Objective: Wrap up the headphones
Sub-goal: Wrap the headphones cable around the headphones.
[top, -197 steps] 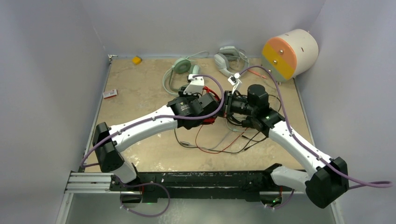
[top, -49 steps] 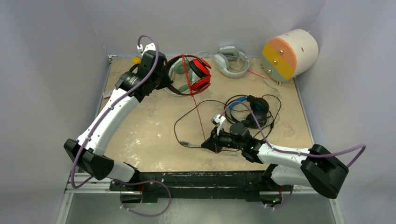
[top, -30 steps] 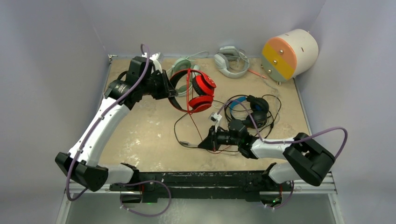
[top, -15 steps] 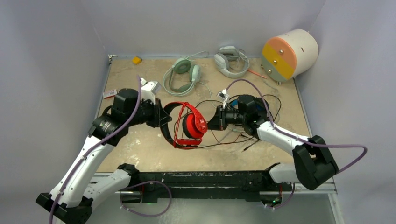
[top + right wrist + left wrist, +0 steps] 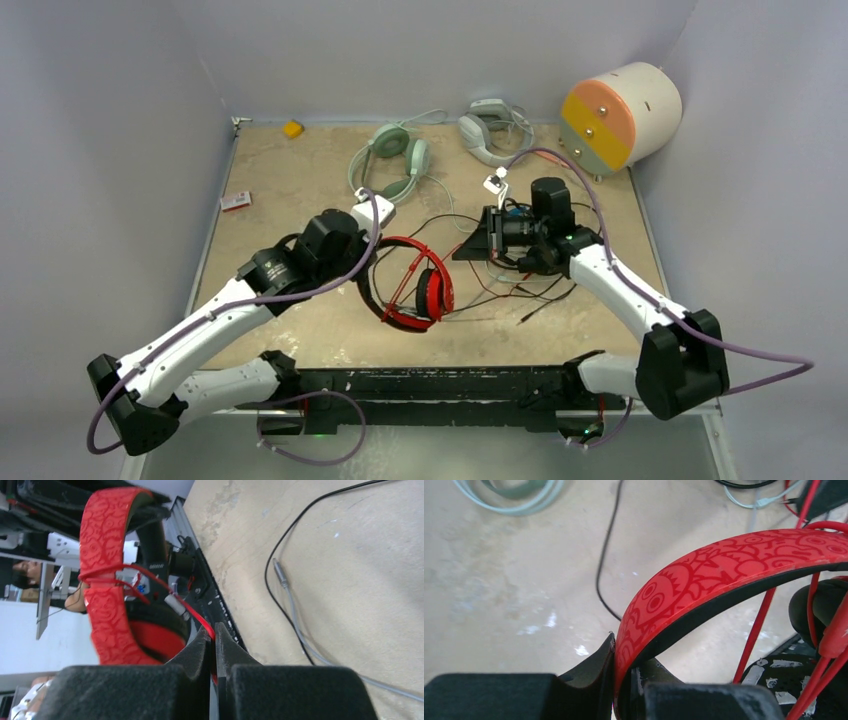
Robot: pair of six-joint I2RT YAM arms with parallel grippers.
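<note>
Left wrist: left tool (image 5: 622, 656) clamped on red-and-black headset (image 5: 724, 565) band, cups cut off; right wrist: right tool (image 5: 212, 639) pinching its red cable (image 5: 187, 611), far end unseen.

Your right gripper (image 5: 212, 642) pinches the red cable (image 5: 186, 606), which runs up to the red-and-black headset (image 5: 102, 540) and loops across its patterned band.

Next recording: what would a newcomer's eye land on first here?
The red headphones, front of mid-table: left gripper clamped on the headband, right gripper pinching their red cable. Then the white drum with an orange-and-yellow face at the far right corner.
</note>
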